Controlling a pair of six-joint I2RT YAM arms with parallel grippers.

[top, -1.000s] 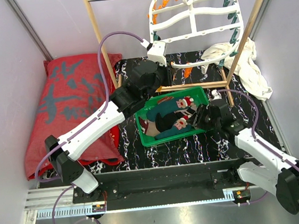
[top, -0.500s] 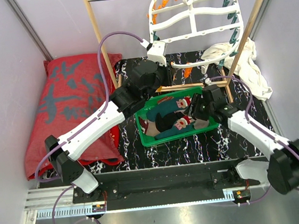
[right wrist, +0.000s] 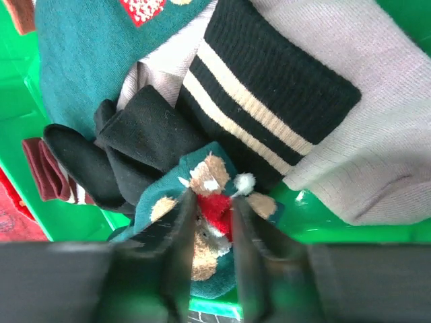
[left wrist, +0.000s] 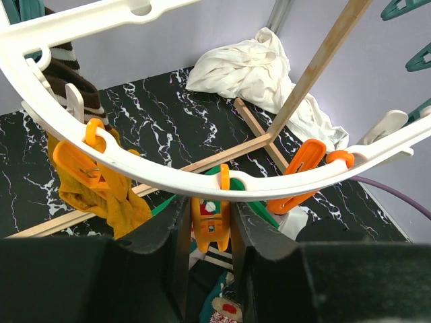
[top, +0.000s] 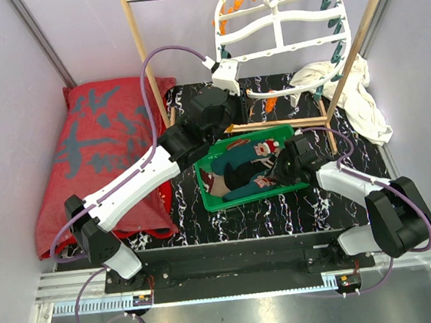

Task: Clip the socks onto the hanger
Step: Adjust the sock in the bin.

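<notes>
The white oval hanger (top: 278,24) hangs from the rack's rail, with orange and teal pegs along its rim (left wrist: 168,176). My left gripper (left wrist: 210,232) sits under that rim, shut on an orange peg (left wrist: 210,219). A mustard sock (left wrist: 101,195) hangs from the neighbouring orange peg. More socks (top: 235,167) lie in a green bin (top: 289,132). My right gripper (right wrist: 214,222) reaches into the bin (right wrist: 323,222), its jaws closed on a bunched fold of a teal sock (right wrist: 168,208) with a red and tan figure. Beside it lie a black sock (right wrist: 135,141) and a grey sock (right wrist: 363,155).
A light wooden rack (top: 147,61) frames the hanger, and its floor bars (left wrist: 215,158) run under it. A crumpled white cloth (top: 355,97) lies at the back right. A red cloth (top: 99,150) covers the left side. Grey walls close in both sides.
My right arm has swung left and down into the bin. Its jaws narrowed onto the teal sock. The left arm has held still on the peg.
</notes>
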